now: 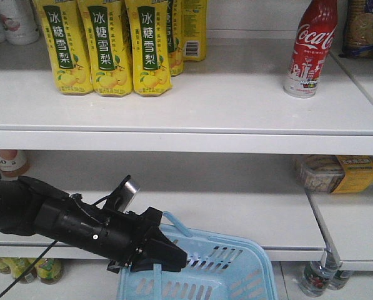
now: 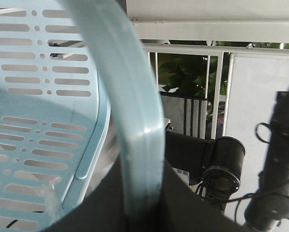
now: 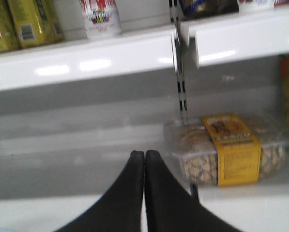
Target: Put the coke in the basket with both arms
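- My left gripper [image 1: 166, 257] seems clamped on the folding handle [image 2: 134, 121] of the light-blue slotted plastic basket [image 1: 236, 265].
- My right gripper [image 3: 144, 162]: fingers pressed together, holding nothing.
- Slim red metal coke bottle [image 1: 310, 47] stands upright on the white upper shelf [image 1: 223, 94]; not yet picked or placed.

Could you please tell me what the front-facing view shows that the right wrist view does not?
Only the front-facing view shows the left gripper, shut on the basket's handle. Only the right wrist view shows the right gripper, shut with nothing between its fingers. Both show the coke on the upper shelf (the wrist view shows just its base), the yellow bottles and the snack box.
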Controlling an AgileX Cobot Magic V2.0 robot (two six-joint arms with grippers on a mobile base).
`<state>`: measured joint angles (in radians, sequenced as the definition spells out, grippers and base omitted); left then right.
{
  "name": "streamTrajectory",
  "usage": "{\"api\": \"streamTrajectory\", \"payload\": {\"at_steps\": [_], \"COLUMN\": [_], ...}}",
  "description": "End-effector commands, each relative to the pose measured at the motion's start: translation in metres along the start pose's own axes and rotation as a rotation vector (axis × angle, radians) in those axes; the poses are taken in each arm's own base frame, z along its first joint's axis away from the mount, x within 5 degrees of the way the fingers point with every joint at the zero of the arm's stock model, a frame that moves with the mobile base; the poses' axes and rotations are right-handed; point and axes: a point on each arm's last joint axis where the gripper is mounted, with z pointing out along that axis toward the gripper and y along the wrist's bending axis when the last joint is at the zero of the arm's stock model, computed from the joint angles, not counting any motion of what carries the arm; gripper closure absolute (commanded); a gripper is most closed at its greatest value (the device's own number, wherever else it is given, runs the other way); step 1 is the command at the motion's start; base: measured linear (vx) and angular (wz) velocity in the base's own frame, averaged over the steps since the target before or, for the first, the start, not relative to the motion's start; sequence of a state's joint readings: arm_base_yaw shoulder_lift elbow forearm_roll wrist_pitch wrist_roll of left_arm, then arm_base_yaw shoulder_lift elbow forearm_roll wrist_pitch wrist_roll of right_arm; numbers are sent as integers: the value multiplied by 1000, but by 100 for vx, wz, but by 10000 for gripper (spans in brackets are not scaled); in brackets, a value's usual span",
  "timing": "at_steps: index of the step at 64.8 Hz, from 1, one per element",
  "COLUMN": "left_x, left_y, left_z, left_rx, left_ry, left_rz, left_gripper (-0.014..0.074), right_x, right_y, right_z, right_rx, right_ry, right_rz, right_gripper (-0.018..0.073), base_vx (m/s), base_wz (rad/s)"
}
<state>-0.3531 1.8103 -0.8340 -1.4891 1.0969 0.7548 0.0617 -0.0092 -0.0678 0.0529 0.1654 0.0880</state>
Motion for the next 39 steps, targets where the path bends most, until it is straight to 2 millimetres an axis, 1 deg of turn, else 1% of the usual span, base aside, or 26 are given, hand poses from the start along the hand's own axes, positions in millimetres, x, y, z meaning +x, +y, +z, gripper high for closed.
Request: {"api": "streamTrajectory", "payload": {"at_steps": [1,8,12,16,20,29,39], "left_x": [0,0,0,0,0,0,0], "left_y": [-27,-27,-27,-27,-27,-27,-27], "left_z": [-7,-7,-7,-7,-7,-7,-7], "left_rx": [112,112,112,112,112,112,112], "left_ry": [-27,-27,-27,-27,-27,-27,-27], "left_rz": [47,47,47,47,47,47,47], "left_gripper": [602,602,602,602,602,602,602], "right_x": [-42,-63,-74,-85,-92,-94,-92], "right_y": [6,9,11,13,14,14,14], "right_z": [-4,1,8,13,20,31,34], "right_rx": [-10,-5,-3,-6,-11,-9,-7], "right_ry": [-106,-37,17,30,45,54,69], "right_rz": [-42,-91,-118,-99,-67,-53,-56], "right_gripper": [569,569,569,569,569,569,569], "base_vx": [0,0,0,0,0,0,0], "base_wz": [0,0,0,0,0,0,0]}}
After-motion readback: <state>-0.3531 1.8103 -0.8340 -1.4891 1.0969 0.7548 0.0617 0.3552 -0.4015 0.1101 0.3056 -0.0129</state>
